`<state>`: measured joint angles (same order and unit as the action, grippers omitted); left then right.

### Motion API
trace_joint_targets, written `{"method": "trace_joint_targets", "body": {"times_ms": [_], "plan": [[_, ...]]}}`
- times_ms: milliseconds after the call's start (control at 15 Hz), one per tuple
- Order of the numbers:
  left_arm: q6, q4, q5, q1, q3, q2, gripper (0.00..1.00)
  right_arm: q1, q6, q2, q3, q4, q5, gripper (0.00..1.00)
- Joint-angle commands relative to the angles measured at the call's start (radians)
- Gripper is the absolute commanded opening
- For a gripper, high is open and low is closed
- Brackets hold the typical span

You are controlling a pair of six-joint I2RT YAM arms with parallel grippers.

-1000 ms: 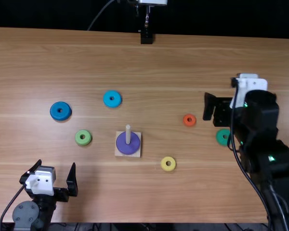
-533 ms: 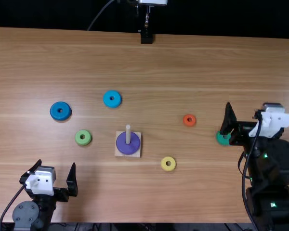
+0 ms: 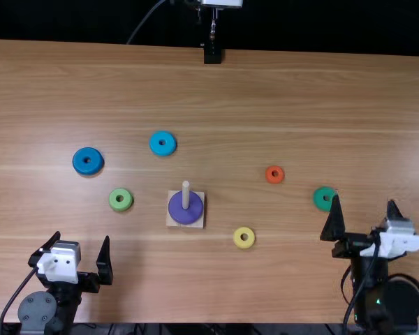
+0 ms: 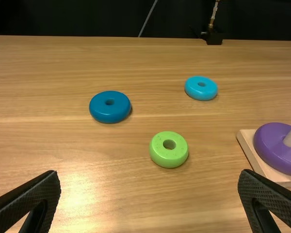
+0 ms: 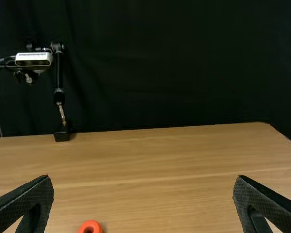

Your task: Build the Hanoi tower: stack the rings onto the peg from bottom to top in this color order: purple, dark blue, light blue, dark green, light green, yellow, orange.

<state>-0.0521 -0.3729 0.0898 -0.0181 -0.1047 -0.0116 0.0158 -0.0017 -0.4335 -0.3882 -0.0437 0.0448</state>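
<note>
Dark blue ring, left of the frame and a little above its middle, is what we judge comes next, since the purple ring already sits on the wooden base around the peg, just below the centre. The left hand, lower left, seems better placed for it; its fingers are spread and hold nothing. The right hand, right of the frame, is also spread and empty.

To do this well, we centre the spread fingers over the ring, come straight down close to the surface, and pinch evenly across the outer rim so that the hole stays free. We lift above the peg's tip before crossing, because the light green ring lies near the way. Over the peg we keep the ring level, line up the hole, lower gently and let go only once it rests on purple; a tilt could jam it or shift the base.

We count two hands, one peg, one base and seven rings, one of each colour. One is stacked and six are loose: dark blue, light green, light blue above the peg, yellow right of it, orange farther right and dark green near the right hand.
</note>
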Motion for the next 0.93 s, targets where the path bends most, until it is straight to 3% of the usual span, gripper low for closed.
{"method": "trace_joint_targets", "body": {"times_ms": [0,200,667,867], "plan": [[0.012,-0.073,0.026,0.006,0.105,0.012,1.0,0.009,-0.006,0.09,0.08,-0.005,0.003,1.0],[0.012,-0.073,0.026,0.006,0.105,0.012,1.0,0.01,-0.007,0.23,0.21,-0.003,0.005,1.0],[0.012,-0.073,0.026,0.007,0.105,0.012,1.0,0.021,-0.006,0.372,0.368,0.01,0.005,1.0],[0.012,-0.073,0.026,0.006,0.105,0.012,1.0,0.023,0.0,0.418,0.373,0.133,0.005,1.0]]}}
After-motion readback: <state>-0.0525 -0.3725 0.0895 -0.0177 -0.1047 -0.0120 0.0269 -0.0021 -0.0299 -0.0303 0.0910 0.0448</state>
